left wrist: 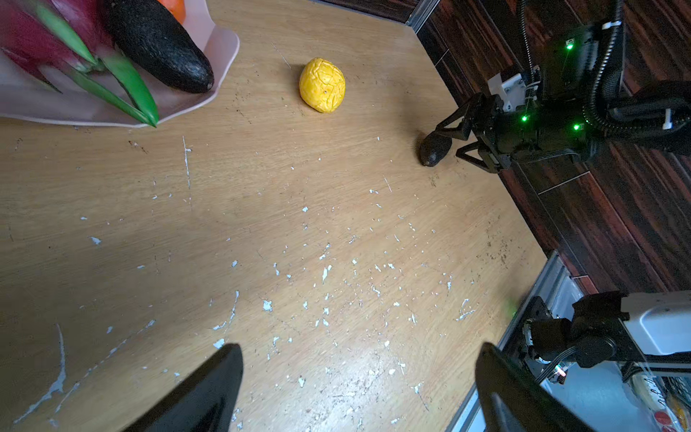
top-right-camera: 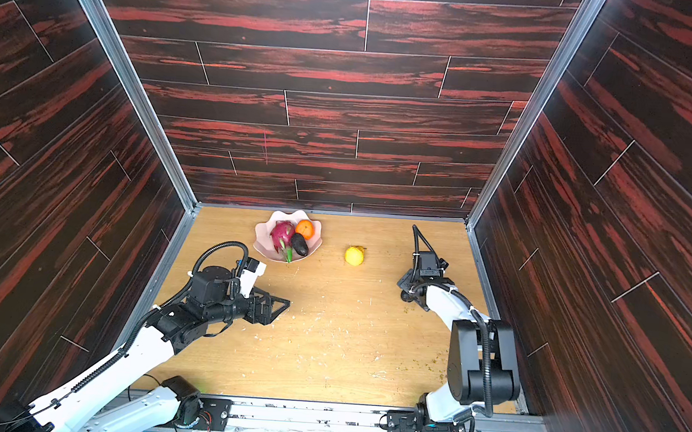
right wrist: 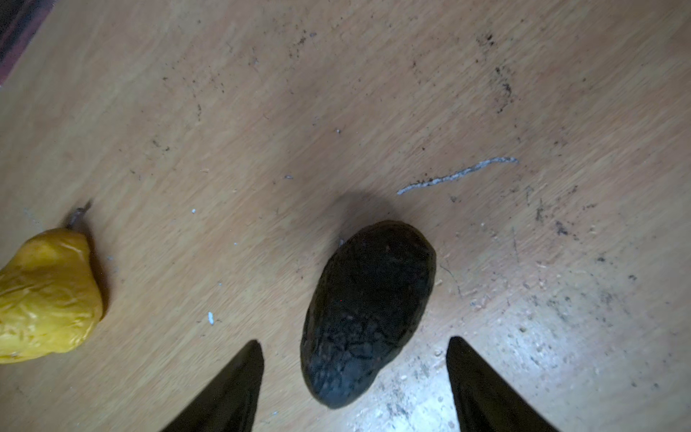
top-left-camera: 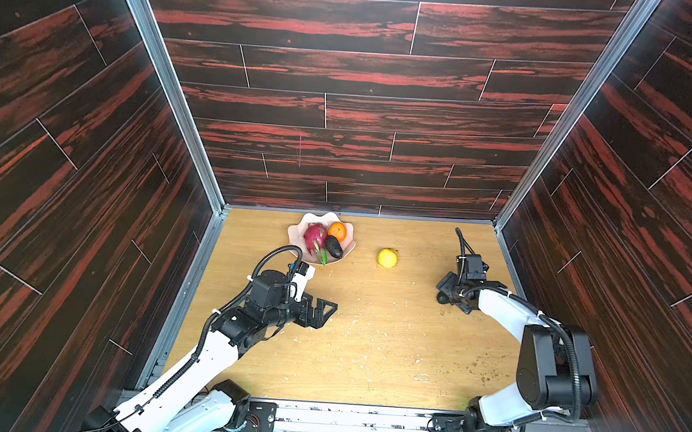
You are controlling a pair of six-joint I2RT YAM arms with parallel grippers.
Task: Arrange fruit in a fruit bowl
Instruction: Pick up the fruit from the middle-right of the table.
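Black tapered fingertips of the right gripper (right wrist: 355, 341) fill the nearest part of the right wrist view, spread apart and gripping nothing. Beneath everything runs the scuffed light-wood tabletop (top-left-camera: 368, 352). Next in size, the left gripper (top-left-camera: 325, 312) hangs wide open and empty over the table's middle-left. It is on the near side of the pale pink shallow bowl with a scalloped rim (top-left-camera: 293, 234), which stands at the far left of the table. Inside the bowl lie the magenta dragon fruit with green tips (top-left-camera: 314, 236), the round orange (top-left-camera: 337, 230) and one dark oval avocado (top-left-camera: 333, 246), packed against one another.

The second near-black oval avocado (right wrist: 368, 310) lies on the bare wood at the right, and the coming move turns on this piece. Its nearer, narrower-looking end sits between the right gripper's two fingertips, with a clear strip of wood on each side, so neither one touches it. Its long axis points away from the gripper, leaning only slightly to one side. Closing would, I judge, pinch it across its short width. The right gripper is far nearer to it than the left gripper. Smallest, the wrinkled yellow lemon (top-left-camera: 387, 258) rests on the table between bowl and avocado, apart from both.
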